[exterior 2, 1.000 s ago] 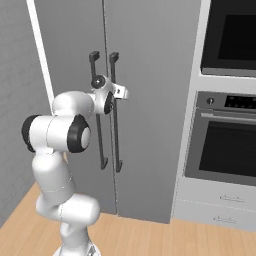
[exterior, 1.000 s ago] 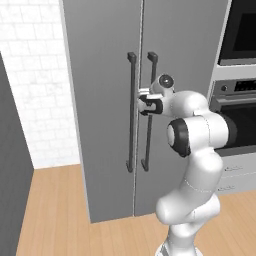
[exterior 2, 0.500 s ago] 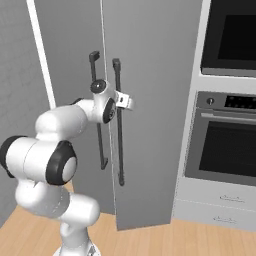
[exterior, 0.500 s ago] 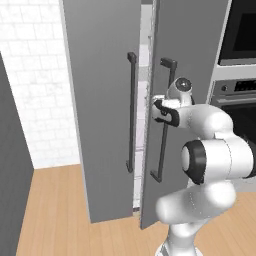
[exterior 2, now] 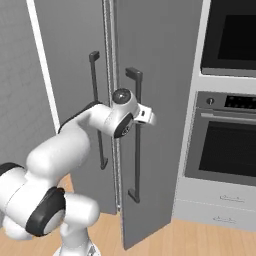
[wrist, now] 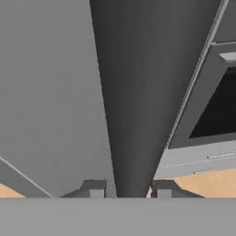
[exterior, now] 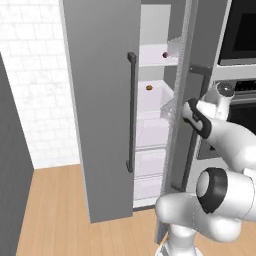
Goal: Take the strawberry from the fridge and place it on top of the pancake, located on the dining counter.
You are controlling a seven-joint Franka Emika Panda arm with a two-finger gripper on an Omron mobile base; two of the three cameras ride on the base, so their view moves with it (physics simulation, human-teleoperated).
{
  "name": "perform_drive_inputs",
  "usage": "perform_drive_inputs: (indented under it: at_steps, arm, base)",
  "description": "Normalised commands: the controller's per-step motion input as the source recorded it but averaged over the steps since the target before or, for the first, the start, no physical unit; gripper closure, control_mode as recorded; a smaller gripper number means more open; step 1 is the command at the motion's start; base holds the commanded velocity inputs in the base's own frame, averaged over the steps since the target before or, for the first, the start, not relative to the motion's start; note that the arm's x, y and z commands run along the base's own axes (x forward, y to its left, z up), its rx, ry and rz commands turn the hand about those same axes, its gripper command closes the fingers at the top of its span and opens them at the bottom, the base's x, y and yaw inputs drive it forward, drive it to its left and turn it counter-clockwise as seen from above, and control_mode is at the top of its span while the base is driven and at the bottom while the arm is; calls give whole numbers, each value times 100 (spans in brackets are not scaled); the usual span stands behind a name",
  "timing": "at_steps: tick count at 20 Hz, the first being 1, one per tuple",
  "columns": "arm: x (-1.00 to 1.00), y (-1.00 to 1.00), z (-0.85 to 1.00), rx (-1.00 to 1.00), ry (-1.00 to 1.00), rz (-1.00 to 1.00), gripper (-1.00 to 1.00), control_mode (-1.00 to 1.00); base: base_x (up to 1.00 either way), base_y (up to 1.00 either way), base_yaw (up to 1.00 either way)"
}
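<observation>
- From the left base camera, the fridge [exterior: 105,100] stands with its right door [exterior: 187,120] swung out toward the robot, edge-on, and its left door shut.
- Between the two doors white shelves [exterior: 155,55] show inside. The strawberry [exterior: 165,54] sits on the upper shelf, at its right end beside the open door's edge. A small yellow-orange item [exterior: 149,88] lies on the shelf below, further left and well apart from the fruit.
- The white arm reaches up from the lower right to the open door's outer face, at the dark bar handle [exterior: 192,125]. The wrist covers the jaws in this view.
- At the picture's right edge stands the black wall oven [exterior: 240,35].
- From the right base camera, the gripper [exterior 2: 141,116] sits at the right door's handle [exterior 2: 136,135], about a third of the way down the bar. The door stands angled out from the fridge front, with a narrow gap at its left edge.
- The left door's handle [exterior 2: 97,115] runs behind the forearm. The wall oven [exterior 2: 227,130] with its drawers fills the right side.
- Along the hand camera, the dark bar [wrist: 133,101] runs from the top straight down between the two finger tips [wrist: 94,189], which sit just beside it on either side: the jaws are clenched on the handle.
- Grey door panel lies to the left of the bar, oven front and wood floor to the right.
</observation>
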Motion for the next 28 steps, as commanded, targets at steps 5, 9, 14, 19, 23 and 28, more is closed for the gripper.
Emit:
perform_drive_inputs:
  at_steps: [5,9,14,19,23,28]
  arm:
    - [-100,-3,12,0,-2,0,-100,-100]
    - [-100,37,60,-10,0,0,-100,-100]
    - [-40,74,64,-25,12,0,-100,-100]
    - [70,69,6,-22,25,0,-100,-100]
    - [100,26,0,-17,24,0,-100,-100]
    - [100,2,-14,-14,14,-5,-100,-100]
  base:
    - [0,0,0]
    - [0,0,0]
    - [0,0,0]
    - [0,0,0]
    - [0,0,0]
    - [0,0,0]
